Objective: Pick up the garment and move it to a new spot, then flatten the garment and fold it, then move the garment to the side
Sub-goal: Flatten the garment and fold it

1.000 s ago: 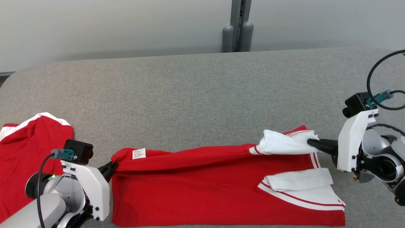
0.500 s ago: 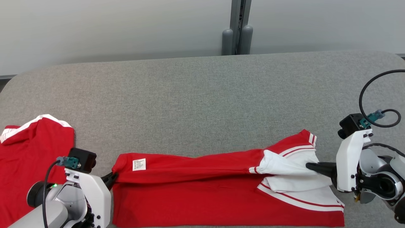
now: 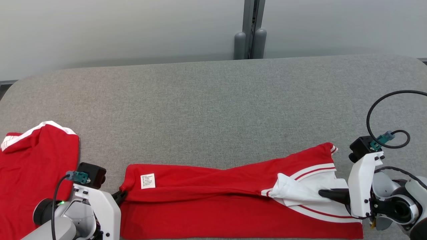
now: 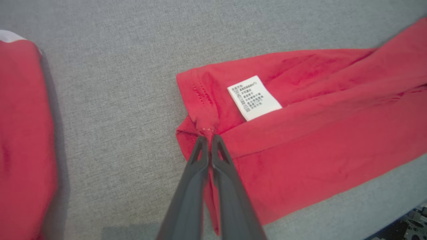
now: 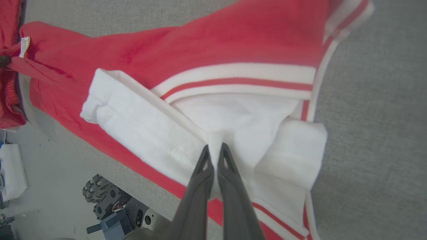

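The garment (image 3: 213, 200) is a red shirt with white, red-striped trim, lying along the near edge of the grey table (image 3: 213, 106). Its far long edge is folded over toward me, with a white care label (image 3: 147, 180) showing near the left end. My left gripper (image 3: 120, 196) is shut on the red hem at the left end, seen close in the left wrist view (image 4: 208, 136). My right gripper (image 3: 321, 192) is shut on the white sleeve at the right end, seen in the right wrist view (image 5: 215, 146).
A second red garment with white trim (image 3: 33, 166) lies at the table's left end, close beside my left arm. A grey post (image 3: 250, 30) stands behind the table. Bare grey table surface stretches beyond the shirt. The table's near edge runs just below the shirt.
Both grippers have drawn the held, already folded far edge of the shirt slightly nearer to me and lower. The white sleeve now lies lower on the collar area. The camera shifted slightly.
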{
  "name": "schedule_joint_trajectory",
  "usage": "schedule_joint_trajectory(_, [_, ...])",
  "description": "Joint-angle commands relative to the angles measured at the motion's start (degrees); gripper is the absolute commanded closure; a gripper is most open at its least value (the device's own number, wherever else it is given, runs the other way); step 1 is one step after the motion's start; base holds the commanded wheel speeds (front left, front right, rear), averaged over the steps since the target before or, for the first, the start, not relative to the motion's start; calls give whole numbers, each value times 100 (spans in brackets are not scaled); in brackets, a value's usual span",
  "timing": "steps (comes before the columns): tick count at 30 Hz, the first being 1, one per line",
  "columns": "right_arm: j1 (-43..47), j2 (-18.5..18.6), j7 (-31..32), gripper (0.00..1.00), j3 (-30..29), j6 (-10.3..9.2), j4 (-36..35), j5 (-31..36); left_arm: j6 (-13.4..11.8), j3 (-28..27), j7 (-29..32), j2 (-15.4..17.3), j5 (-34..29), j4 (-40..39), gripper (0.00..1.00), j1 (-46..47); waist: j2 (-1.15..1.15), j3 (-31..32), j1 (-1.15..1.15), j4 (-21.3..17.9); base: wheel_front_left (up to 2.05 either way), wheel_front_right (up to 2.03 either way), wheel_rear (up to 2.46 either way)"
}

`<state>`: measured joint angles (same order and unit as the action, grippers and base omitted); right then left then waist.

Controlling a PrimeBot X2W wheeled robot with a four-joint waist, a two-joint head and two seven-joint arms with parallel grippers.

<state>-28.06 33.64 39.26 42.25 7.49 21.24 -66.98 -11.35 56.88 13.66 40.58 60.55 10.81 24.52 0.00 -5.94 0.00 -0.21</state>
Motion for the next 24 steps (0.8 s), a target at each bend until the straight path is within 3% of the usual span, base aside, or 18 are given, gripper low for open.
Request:
schedule_joint_trajectory(1, [90,-32,59,100,-78,2,-10,79,0,8,2,-11,13,25,100,-56,0,-3,0,6,0,0,0])
schedule_joint_trajectory(3, [123,-51,80,100,-114,2,-5,111,5,8,14,-20,26,29,100,-55,0,-5,0,9,0,0,0])
schedule_joint_trajectory(4, [150,-69,106,71,-155,2,-4,140,13,8,23,-26,36,34,84,-50,0,-9,0,11,0,0,0])
schedule_joint_trajectory(5, [171,-90,131,52,-200,2,-3,173,10,4,10,-37,46,35,59,-48,0,-13,0,13,0,0,0])
schedule_joint_trajectory(6, [184,-109,145,14,-241,2,-2,200,10,-2,8,-42,56,34,25,-46,0,-14,0,16,0,0,0])
schedule_joint_trajectory(7, [194,-130,166,0,-284,2,-4,220,3,-7,7,-38,60,26,0,-49,0,-14,0,17,0,0,0])
schedule_joint_trajectory(24, [1115,-221,397,0,-1269,2,-759,455,-356,-120,-114,183,176,-400,0,-349,0,228,0,-15,0,0,0])
